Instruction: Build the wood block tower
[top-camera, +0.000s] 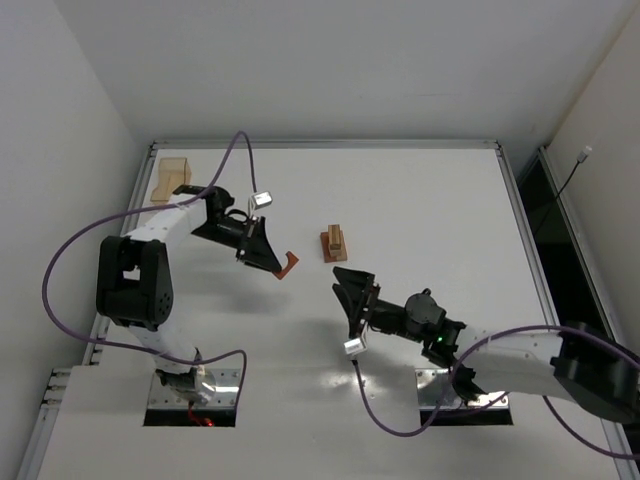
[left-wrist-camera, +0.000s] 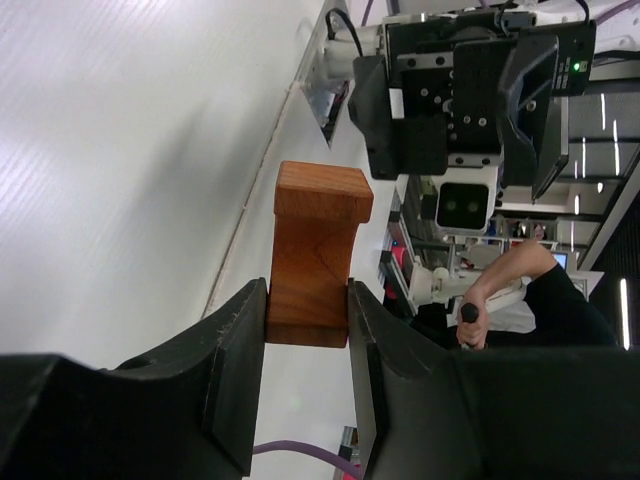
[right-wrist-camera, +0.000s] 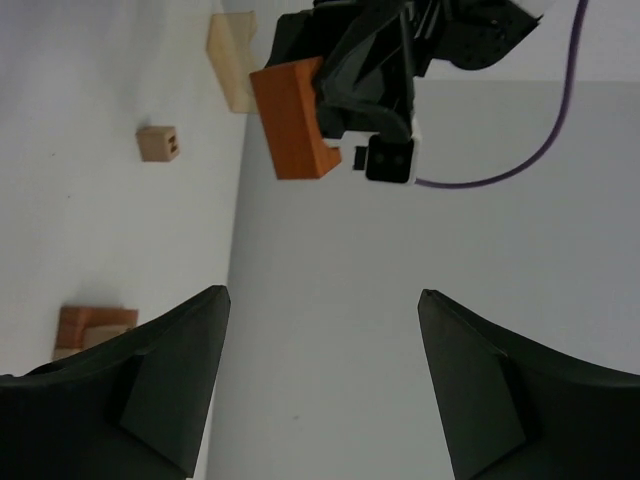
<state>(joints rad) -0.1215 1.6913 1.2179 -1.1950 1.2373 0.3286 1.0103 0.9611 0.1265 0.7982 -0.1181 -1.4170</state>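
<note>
A reddish-brown block (left-wrist-camera: 315, 230) with a curved notch in one side is held off the tabletop, pinched at one end between the fingers of the left gripper (left-wrist-camera: 307, 300); it shows just left of centre in the overhead view. Near the middle of that view, just right of it and apart, a small stack (top-camera: 333, 243) rests on the tabletop, a light tan bar lying on a reddish-brown piece. At the upper left of the right wrist view a small tan cube (right-wrist-camera: 158, 143) sits alone, dark printed marks on one face.
</note>
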